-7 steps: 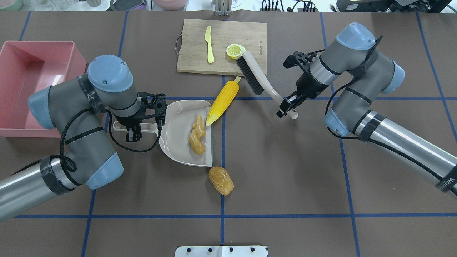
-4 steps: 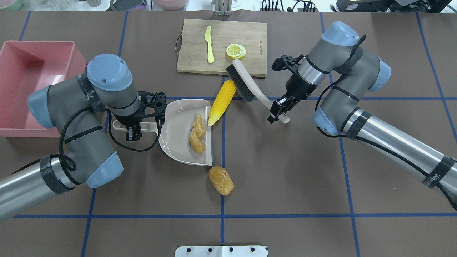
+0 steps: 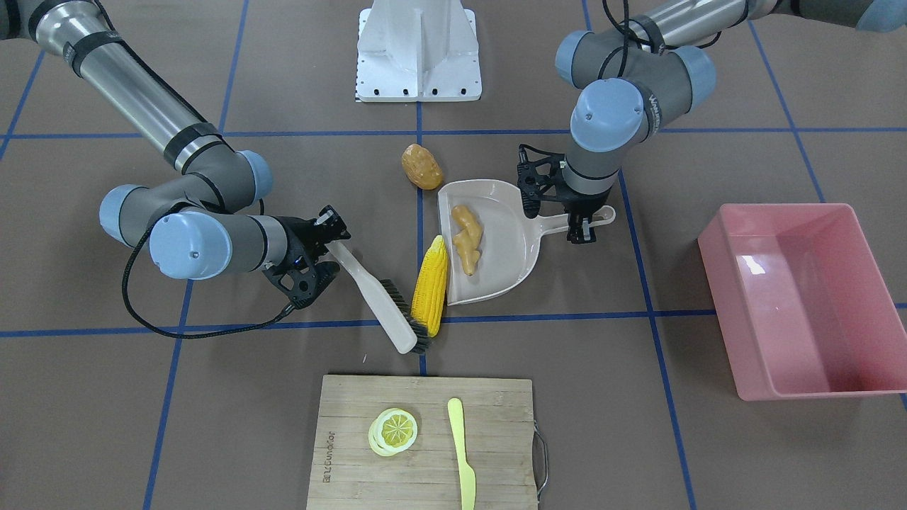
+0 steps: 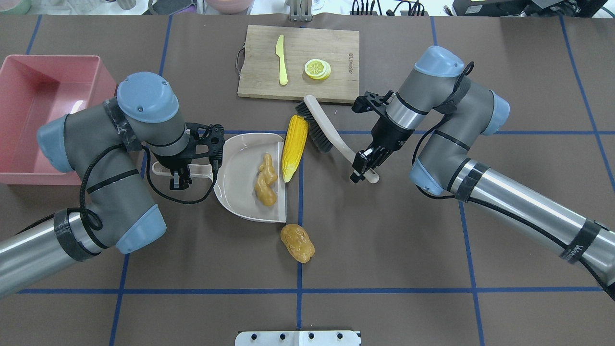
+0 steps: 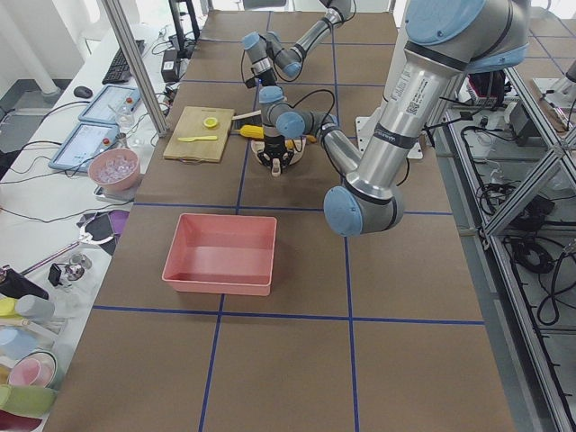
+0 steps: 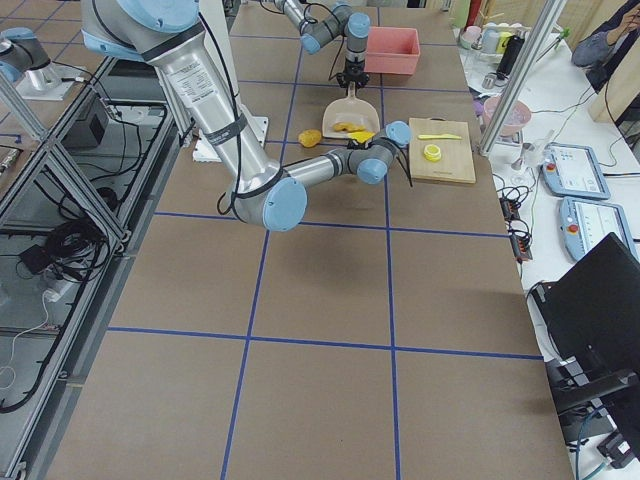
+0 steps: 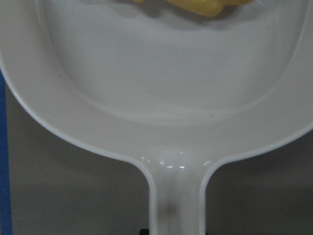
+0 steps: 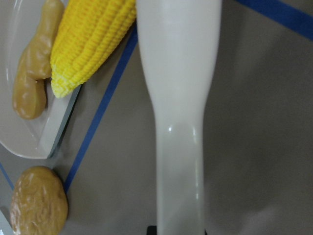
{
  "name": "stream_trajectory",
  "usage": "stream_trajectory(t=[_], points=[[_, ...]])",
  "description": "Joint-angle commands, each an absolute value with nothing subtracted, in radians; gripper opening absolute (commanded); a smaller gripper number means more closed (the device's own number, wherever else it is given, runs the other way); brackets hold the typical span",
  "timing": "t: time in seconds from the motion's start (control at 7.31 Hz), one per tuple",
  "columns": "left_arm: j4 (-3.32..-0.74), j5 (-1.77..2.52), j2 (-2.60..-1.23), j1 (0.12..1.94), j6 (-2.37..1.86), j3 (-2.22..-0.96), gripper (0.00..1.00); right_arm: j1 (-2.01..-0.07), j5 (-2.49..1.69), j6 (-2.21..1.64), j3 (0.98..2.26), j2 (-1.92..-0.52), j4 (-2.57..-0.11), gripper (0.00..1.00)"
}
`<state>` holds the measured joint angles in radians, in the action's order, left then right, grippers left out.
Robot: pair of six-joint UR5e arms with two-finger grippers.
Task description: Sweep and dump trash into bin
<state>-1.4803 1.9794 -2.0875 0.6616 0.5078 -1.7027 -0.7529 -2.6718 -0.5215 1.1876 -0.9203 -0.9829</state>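
Note:
The beige dustpan (image 4: 240,178) lies on the table with the knobbly ginger root (image 4: 265,180) inside it. My left gripper (image 4: 178,184) is shut on the dustpan's handle (image 7: 176,205). The yellow corn cob (image 4: 294,146) lies along the pan's open lip, one end resting on the lip. The brush (image 4: 319,127) touches the corn's right side with its black bristles. My right gripper (image 4: 361,173) is shut on the brush's white handle (image 8: 178,147). The brown potato (image 4: 297,242) sits on the table just past the pan's near corner. The pink bin (image 4: 43,110) stands at the far left.
A wooden cutting board (image 4: 336,43) at the back holds a lemon slice (image 4: 317,68) and a pale yellow knife (image 4: 281,60). A white mount plate (image 4: 298,338) sits at the near edge. My left arm's elbow reaches over part of the bin (image 3: 801,297).
My right arm has swept the brush off the cutting board, left and nearer. The corn has been pushed and turned against the dustpan's lip. The left arm, ginger and potato have not moved.

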Motion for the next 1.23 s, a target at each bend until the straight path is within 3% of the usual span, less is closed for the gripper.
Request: stream_trajectory(t=[0.0,1.1], points=[[-1.480,1.980,-2.088,0.661,0.508,-1.703,0.00,-0.724,-2.662,-0.609,1.241,-0.928,-0.986,0.00],[-1.479,1.979,-2.097,0.655,0.508,-1.698,0.00,-0.560,-2.522,-0.888,1.376,-0.917,-0.988,0.00]])
